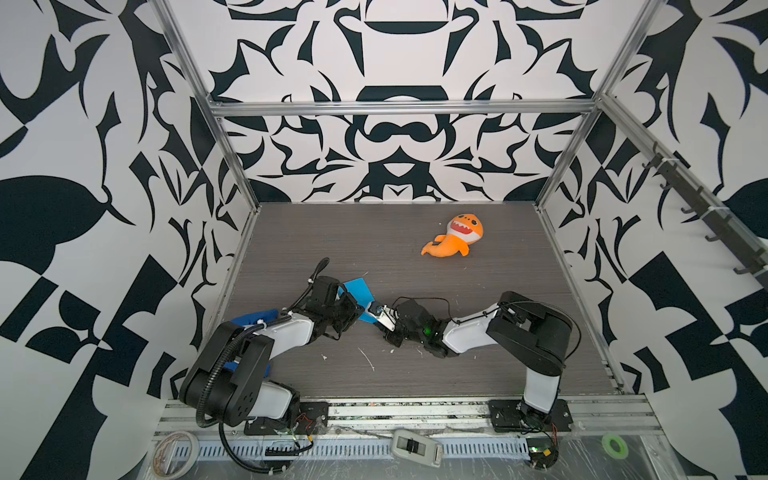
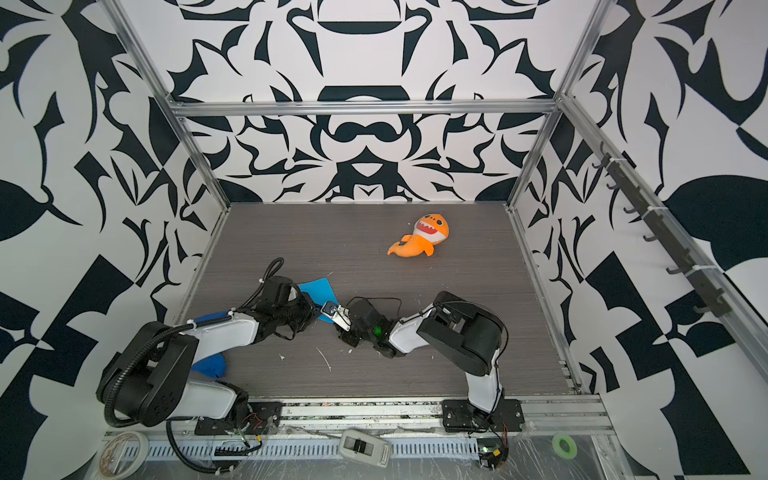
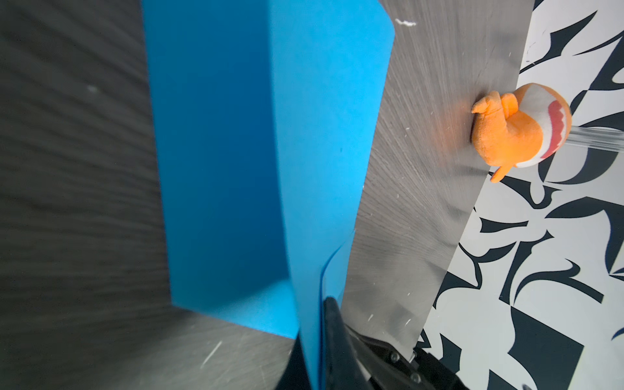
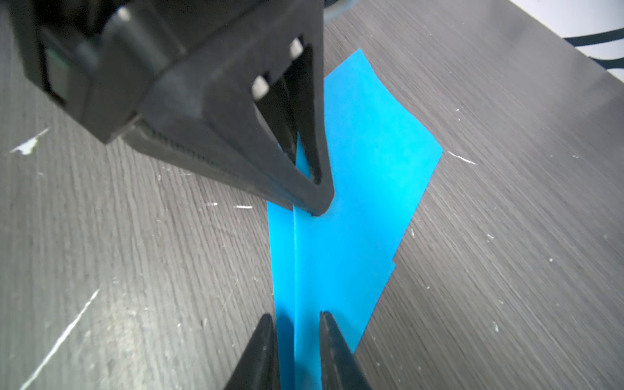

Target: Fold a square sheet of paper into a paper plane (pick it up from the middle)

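The square sheet of paper (image 1: 358, 290) (image 2: 316, 288) is bright blue and folded, lying left of the table's middle with a creased ridge standing up. My left gripper (image 1: 362, 308) (image 2: 319, 308) is shut on that ridge; in the left wrist view the paper (image 3: 270, 152) runs up between its fingers (image 3: 332, 324). My right gripper (image 1: 375, 311) (image 2: 331, 309) faces it from the right. In the right wrist view it (image 4: 295, 319) is open, its fingers (image 4: 266, 341) straddling the paper's (image 4: 358, 202) upright crease with a gap on each side. The left gripper (image 4: 314, 206) pinches the same crease further along.
An orange shark plush (image 1: 455, 237) (image 2: 422, 237) (image 3: 520, 131) lies at the back right of the table. A darker blue disc (image 1: 248, 321) (image 2: 211, 366) sits under the left arm. A white device (image 1: 415, 446) and a green tape roll (image 1: 615, 445) lie on the front rail.
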Action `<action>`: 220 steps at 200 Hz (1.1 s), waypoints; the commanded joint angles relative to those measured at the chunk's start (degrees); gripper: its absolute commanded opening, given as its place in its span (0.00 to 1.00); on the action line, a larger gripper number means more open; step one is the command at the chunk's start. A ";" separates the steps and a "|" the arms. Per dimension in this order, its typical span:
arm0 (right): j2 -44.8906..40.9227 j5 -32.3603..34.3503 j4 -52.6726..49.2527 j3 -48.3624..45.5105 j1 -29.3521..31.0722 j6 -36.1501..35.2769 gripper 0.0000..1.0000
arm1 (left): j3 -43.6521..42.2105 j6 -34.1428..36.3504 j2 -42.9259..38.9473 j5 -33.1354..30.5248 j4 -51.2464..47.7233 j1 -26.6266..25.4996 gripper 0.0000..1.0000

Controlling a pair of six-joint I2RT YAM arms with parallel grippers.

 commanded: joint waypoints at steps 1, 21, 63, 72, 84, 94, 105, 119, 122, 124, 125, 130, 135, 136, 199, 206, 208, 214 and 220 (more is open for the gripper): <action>0.22 2.02 4.31 1.90 0.62 -0.82 0.26 | 1.89 -0.90 -0.82 0.45 -0.81 -0.13 0.07; 0.91 3.10 5.49 1.92 0.81 -0.90 0.24 | 1.97 -1.12 -0.91 0.63 -0.87 -0.11 0.07; 2.38 5.87 8.51 2.10 0.91 -0.90 0.22 | 2.00 -1.56 -1.11 0.39 -1.14 -0.12 0.07; 2.72 6.39 8.99 2.12 0.91 -0.91 0.22 | 1.95 -1.68 -1.11 0.41 -1.13 -0.09 0.08; 3.03 6.78 9.50 2.26 0.91 -0.91 0.23 | 2.00 -1.79 -1.11 0.42 -1.24 -0.13 0.08; 3.39 6.80 9.83 2.21 0.99 -1.06 0.23 | 2.05 -1.81 -1.08 0.41 -1.47 -0.11 0.08; 3.66 6.47 9.93 2.16 0.99 -1.16 0.23 | 2.14 -1.84 -1.03 0.36 -1.51 -0.11 0.09; 3.91 6.19 9.93 2.13 1.08 -1.24 0.22 | 2.36 -1.91 -0.90 0.33 -1.61 -0.08 0.09; 3.92 6.14 9.93 2.13 1.08 -1.25 0.22 | 2.38 -1.91 -0.82 0.42 -1.60 -0.09 0.10; 3.92 6.10 9.93 2.12 1.08 -1.25 0.22 | 2.39 -1.86 -0.85 0.46 -1.60 -0.07 0.10; 3.92 6.10 9.93 2.12 1.08 -1.26 0.22 | 2.35 -1.89 -0.85 0.39 -1.64 -0.07 0.10; 3.97 6.02 9.93 2.03 1.08 -1.25 0.22 | 2.39 -1.91 -0.82 0.34 -1.69 -0.13 0.10; 4.01 6.04 9.92 2.04 1.08 -1.26 0.21 | 2.39 -1.90 -0.80 0.32 -1.69 -0.15 0.11; 4.01 6.06 9.92 1.99 1.08 -1.26 0.21 | 2.39 -1.86 -0.83 0.32 -1.69 -0.15 0.11; 3.50 5.35 10.97 0.49 1.08 -0.32 0.10 | 2.44 -1.14 -2.97 -0.44 -4.11 1.24 0.30; 3.16 5.02 10.98 0.12 1.08 -0.21 0.09 | 2.16 -1.03 -3.52 -0.44 -4.40 1.83 0.34; 3.01 4.92 10.98 0.00 1.08 -0.20 0.09 | 2.12 -0.94 -3.68 -0.40 -4.47 1.99 0.36; 2.68 4.71 11.01 -0.38 1.08 0.11 0.09 | 1.85 -0.87 -4.19 -0.28 -4.73 2.58 0.40; 2.44 4.41 11.05 -0.75 1.08 0.22 0.09 | 1.62 -0.81 -4.80 -0.13 -4.83 3.18 0.44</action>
